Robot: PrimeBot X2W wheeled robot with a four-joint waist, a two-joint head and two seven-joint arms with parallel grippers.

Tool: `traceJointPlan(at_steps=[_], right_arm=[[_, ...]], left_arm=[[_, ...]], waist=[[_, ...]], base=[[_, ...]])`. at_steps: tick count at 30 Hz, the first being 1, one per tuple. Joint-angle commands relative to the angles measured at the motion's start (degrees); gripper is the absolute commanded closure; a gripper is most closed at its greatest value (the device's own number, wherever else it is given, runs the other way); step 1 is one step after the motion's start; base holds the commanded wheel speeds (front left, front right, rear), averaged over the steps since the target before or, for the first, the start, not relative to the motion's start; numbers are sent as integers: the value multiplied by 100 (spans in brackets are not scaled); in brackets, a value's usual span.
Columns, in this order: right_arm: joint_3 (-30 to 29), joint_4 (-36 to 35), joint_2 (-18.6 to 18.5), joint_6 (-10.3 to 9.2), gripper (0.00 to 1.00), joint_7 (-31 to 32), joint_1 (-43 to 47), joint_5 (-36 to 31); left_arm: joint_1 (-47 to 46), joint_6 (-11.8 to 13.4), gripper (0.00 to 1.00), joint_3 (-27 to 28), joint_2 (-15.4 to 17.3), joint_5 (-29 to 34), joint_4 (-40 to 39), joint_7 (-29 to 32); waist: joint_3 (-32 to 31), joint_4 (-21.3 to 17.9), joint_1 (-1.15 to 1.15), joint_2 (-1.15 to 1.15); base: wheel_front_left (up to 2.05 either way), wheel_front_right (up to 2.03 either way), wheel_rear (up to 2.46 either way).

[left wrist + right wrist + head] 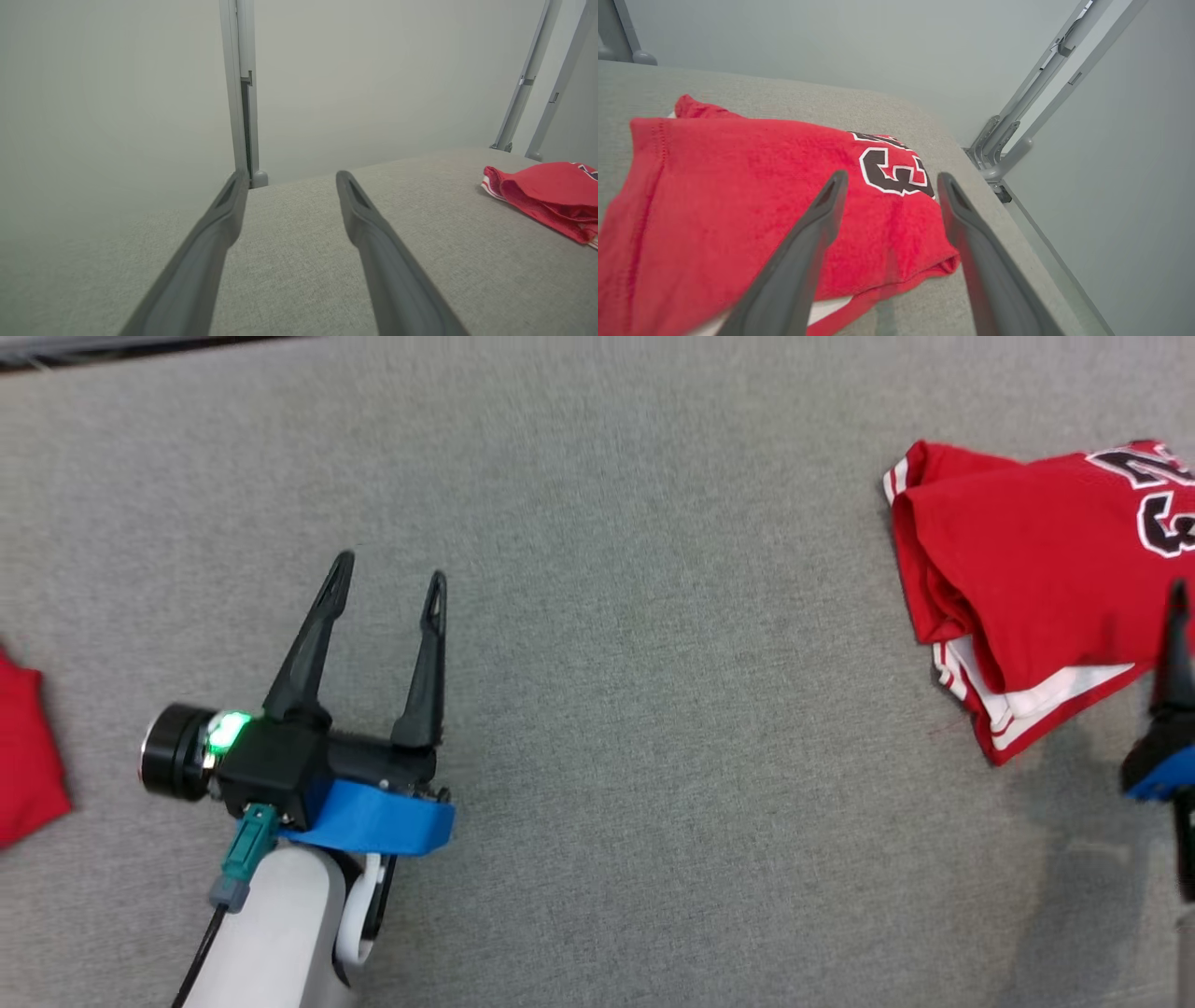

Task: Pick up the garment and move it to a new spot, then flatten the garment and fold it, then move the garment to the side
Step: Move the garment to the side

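Garment (1027,569), a red jersey, lies loosely folded at 3 o'clock on the grey bench (653,616); it looks set aside, so little seems left. Right pincer (892,176) hovers over it, spread wide and empty. Left pincer (391,567) at 8 o'clock, likewise.

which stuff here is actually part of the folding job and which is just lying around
Part of the job:
red jersey, folded, on the right
right gripper above it, jaws open
left gripper, jaws open, holding nothing

Probably just lying about:
red cloth at the left edge of the table
grey posts behind the table
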Motion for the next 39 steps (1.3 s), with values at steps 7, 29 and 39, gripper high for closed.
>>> traceJointPlan(at_steps=[7, 29, 39], right_arm=[[546, -945, 603, -1, 0, 43, 980, 372], [1803, -2068, 887, -1, 0, 400, 2400, 1313], [1785, -2209, 889, -1, 0, 512, 2985, 1435]], left_arm=[[614, 195, 0, 278, -17, -239, 269, -12], [1715, 232, 0, 619, 265, -616, 765, 71], [2183, 240, 0, 527, 353, -677, 706, 236]], waist=[[-725, 65, 1, -1], [-1966, 914, 1, -1], [-2472, 763, 1, -1]], base=[[0, 0, 0], [0, 0, 0], [0, 0, 0]])
